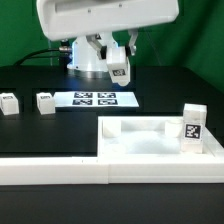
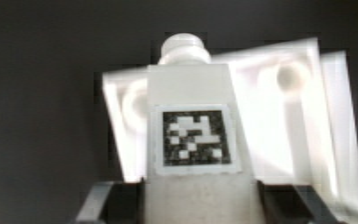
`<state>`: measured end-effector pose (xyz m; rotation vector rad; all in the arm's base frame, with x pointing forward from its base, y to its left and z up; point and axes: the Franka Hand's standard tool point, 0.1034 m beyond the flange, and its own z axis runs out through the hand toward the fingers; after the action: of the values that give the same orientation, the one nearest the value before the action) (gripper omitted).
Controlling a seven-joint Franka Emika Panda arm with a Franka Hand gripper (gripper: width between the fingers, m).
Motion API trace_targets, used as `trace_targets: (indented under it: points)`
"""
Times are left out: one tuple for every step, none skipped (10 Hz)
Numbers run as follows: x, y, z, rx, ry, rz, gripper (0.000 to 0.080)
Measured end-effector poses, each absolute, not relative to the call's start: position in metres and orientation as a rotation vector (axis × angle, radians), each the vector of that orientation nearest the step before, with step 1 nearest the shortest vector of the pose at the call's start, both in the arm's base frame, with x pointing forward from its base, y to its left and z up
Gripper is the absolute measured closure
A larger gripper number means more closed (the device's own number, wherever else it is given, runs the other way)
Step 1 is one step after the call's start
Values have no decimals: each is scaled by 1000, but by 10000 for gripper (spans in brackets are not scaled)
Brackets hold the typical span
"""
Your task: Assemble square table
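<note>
- White leg (image 2: pixel 190 130) clamped in closed fingers (image 2: pixel 119 205), held high above the table (image 1: pixel 40 132); square top (image 1: pixel 148 142) lying on it, at the exterior view's right;
- Keep upright; centre tip over a free corner; lower slowly.

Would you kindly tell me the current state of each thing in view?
claw: shut on the held leg
held leg: gripped, in the air above the table
table top: lying flat, rim up
corner leg: standing upright at the table top's corner
loose legs: lying on the table, apart from the top
</note>
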<state>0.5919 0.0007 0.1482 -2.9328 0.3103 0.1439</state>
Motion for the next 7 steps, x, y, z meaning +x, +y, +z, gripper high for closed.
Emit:
trace_targets:
  points:
    - [585, 0, 144, -2945, 320, 94, 508]
    - [592, -3, 146, -2961, 328, -35, 508]
    - [595, -4, 145, -2973, 333, -147, 508]
    - [598, -5, 146, -2981, 330, -216, 508]
    - [611, -8, 154, -2984, 327, -324, 508]
    - [622, -9, 162, -2981, 319, -401, 508]
    - [641, -13, 172, -2977, 287, -593, 508]
